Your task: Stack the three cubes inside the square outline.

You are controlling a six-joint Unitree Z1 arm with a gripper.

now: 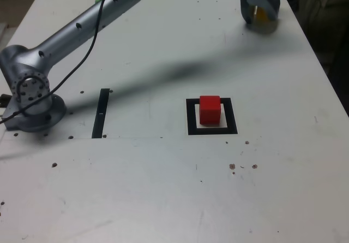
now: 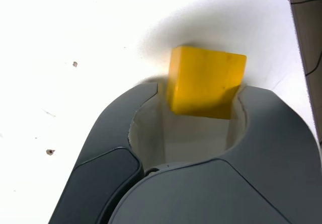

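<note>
Two views, two stories: the wrist view has the hand (image 2: 201, 100) with jaws snug against both sides of the yellow cube (image 2: 206, 80) on the bench (image 2: 75, 27). Only the exterior view shows the red cube (image 1: 210, 110) inside the square outline (image 1: 212, 117), well apart from the hand (image 1: 260, 9).

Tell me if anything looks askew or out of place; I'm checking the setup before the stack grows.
Nothing is spilled or damaged. The red cube sits within the square outline. The yellow cube lies twisted between the gripper fingers, so their grip may be uneven. The white table is speckled.
</note>
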